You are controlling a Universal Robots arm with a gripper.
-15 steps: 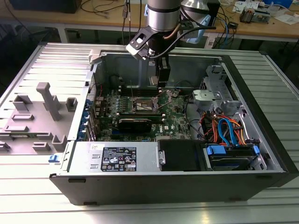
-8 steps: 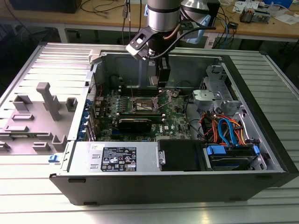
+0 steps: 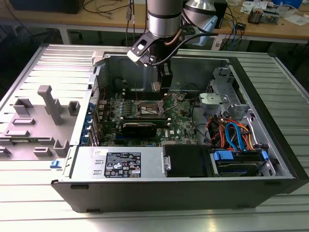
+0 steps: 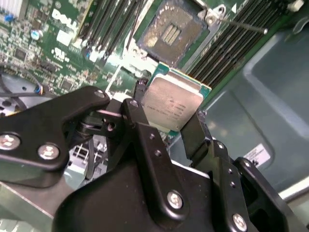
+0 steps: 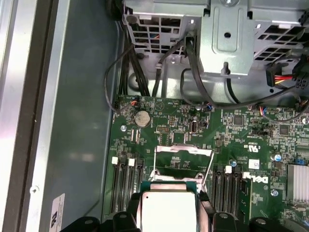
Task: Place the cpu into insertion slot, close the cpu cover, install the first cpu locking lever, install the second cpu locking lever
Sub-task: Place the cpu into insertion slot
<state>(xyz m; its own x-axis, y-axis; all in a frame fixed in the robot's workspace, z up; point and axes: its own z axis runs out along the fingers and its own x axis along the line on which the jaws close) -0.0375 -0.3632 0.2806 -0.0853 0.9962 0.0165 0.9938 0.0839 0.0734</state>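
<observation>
- The gripper [image 4: 169,117] is clamped on the cpu [image 4: 174,102]. One black finger [image 4: 140,108] presses on each of two opposite edges, which leaves the dull silver top and the green border bare.
- The edge grip holds the chip flat, with its underside facing the board, the way it has to meet the socket.
- In the second wrist view the cpu hangs clear above the green motherboard [image 4: 58,53]. It is near the insertion slot [image 4: 169,31] but off to one side, so it is not seated yet.
- The slot's dark contact field lies bare, so nothing blocks the chip's way in.
- In the first wrist view the cpu cover [image 5: 183,151] seems to be swung open, its silvery frame standing just beyond the held chip, though the angle makes this hard to judge.
- A thin metal locking lever [image 4: 241,24] sticks out beside the slot and looks unlatched, which fits an open cover.
- In the exterior view the arm reaches down from the upper centre into the open computer case [image 3: 120,193], which lies on its side on the ribbed metal table [image 3: 29,212] so that the board faces up.
</observation>
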